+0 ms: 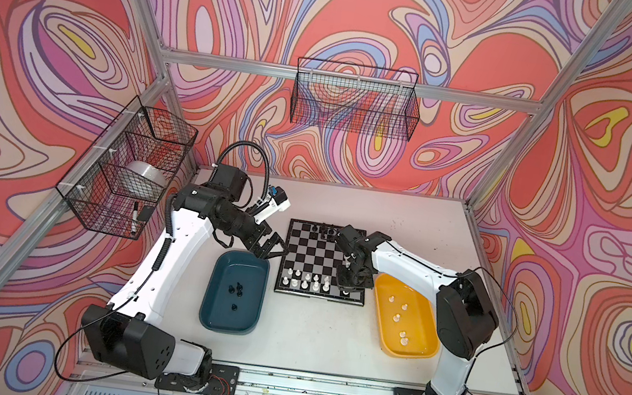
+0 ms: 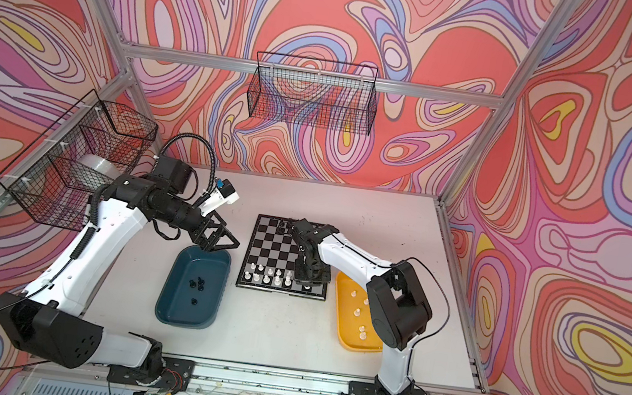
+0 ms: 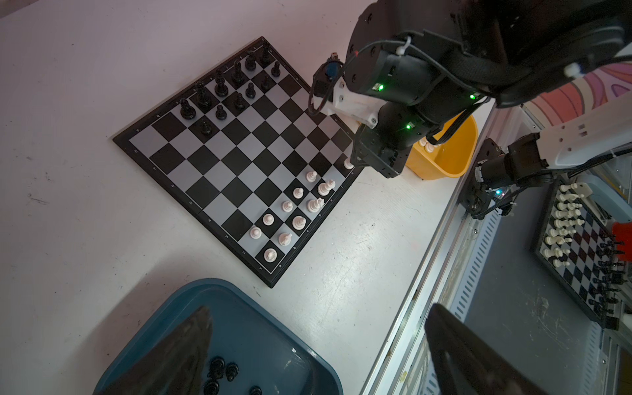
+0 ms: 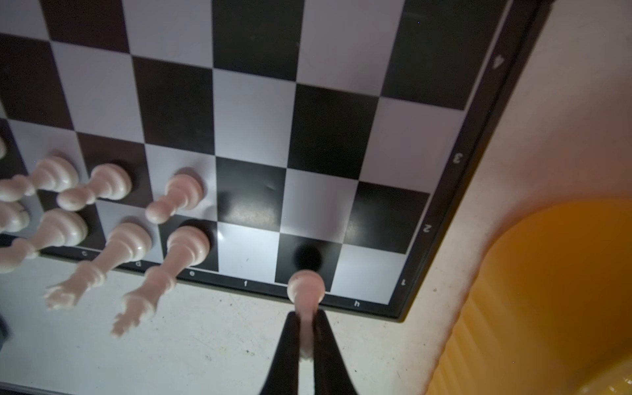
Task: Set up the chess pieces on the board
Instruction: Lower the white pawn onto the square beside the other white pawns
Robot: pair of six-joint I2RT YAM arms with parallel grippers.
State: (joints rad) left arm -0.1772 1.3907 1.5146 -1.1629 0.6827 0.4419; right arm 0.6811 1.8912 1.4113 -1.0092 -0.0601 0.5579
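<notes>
Setup looked past halfway: black plastic chessmen [image 1: 322,231] lined the upper edge of the checked black-and-silver board [image 1: 312,254], white chessmen [image 1: 306,279] its lower rows. My right gripper [image 4: 306,316] pinched one white piece [image 4: 305,287] over the lower-right corner; left gripper [image 1: 275,252] gaped empty. Teal tray [image 1: 215,310] and yellow tray [image 1: 420,326] held leftovers.

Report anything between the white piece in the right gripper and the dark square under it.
Nothing visible: the right gripper holds the small white plastic chessman over a bare dark square.
</notes>
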